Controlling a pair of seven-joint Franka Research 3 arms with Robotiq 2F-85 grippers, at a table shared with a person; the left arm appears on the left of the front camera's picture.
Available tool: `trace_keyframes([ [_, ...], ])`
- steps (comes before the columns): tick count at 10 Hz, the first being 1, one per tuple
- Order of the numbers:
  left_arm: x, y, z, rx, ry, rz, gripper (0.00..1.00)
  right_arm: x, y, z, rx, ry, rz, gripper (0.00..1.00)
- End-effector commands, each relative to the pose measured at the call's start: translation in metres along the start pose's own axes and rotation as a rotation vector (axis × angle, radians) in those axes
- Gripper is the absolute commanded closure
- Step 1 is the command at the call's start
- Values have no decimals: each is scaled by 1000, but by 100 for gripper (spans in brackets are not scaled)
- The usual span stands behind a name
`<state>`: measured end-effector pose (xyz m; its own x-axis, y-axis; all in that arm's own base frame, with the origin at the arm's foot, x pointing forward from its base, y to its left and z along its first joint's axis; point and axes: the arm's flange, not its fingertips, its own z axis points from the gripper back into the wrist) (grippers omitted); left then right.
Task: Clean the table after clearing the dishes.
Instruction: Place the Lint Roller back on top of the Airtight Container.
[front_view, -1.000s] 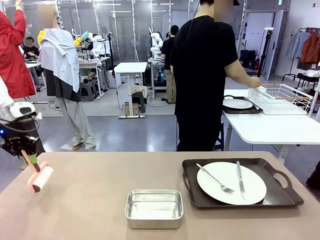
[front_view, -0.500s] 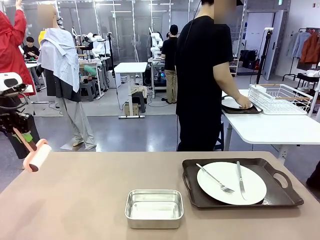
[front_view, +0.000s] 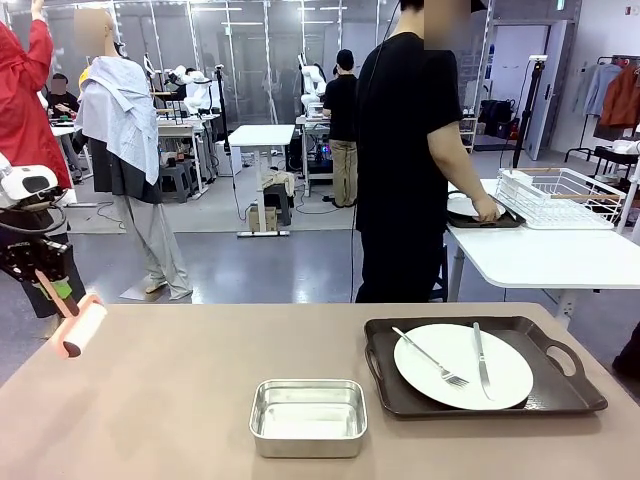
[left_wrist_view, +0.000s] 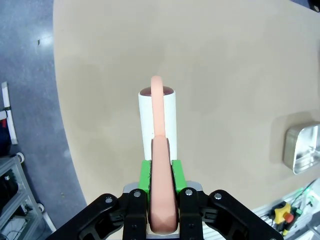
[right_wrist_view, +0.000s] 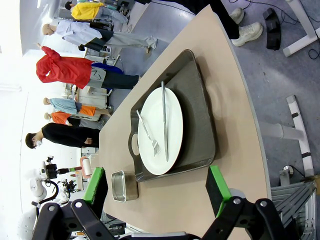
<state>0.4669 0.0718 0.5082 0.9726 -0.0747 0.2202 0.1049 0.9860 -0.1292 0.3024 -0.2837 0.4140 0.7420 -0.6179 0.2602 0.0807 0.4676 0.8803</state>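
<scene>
The taupe table carries a dark brown tray at the right. On it lies a white plate with a fork and a knife. My left gripper hangs above the table's far left corner, shut on the pink handle of a white roller. In the left wrist view the gripper clamps that handle, and the roller hangs over the tabletop. My right gripper stands open, away from the tray and plate.
A small steel pan sits at the front centre of the table. Across it a person stands turned to a white side table, a hand on a second tray with a plate, beside a white wire rack.
My left gripper lifted the roller off the table, then brought it slightly lower and to the right. The person's hand moved from the wire rack to the tray on the white table.
</scene>
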Motion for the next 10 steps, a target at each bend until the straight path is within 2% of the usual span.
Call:
trace_keyframes([
  [1,0,1,6,7,-16,0,79,-4,1,2,-2,7,13,0],
  [4,0,0,2,1,-4,-1,79,-4,1,2,-2,7,13,0],
  [5,23,-37,15,22,-17,-189,79,-4,1,2,-2,7,13,0],
  [7,48,-126,28,32,14,-503,79,-4,1,2,-2,7,13,0],
  [10,27,-283,17,9,82,-1044,79,-4,1,2,-2,7,13,0],
])
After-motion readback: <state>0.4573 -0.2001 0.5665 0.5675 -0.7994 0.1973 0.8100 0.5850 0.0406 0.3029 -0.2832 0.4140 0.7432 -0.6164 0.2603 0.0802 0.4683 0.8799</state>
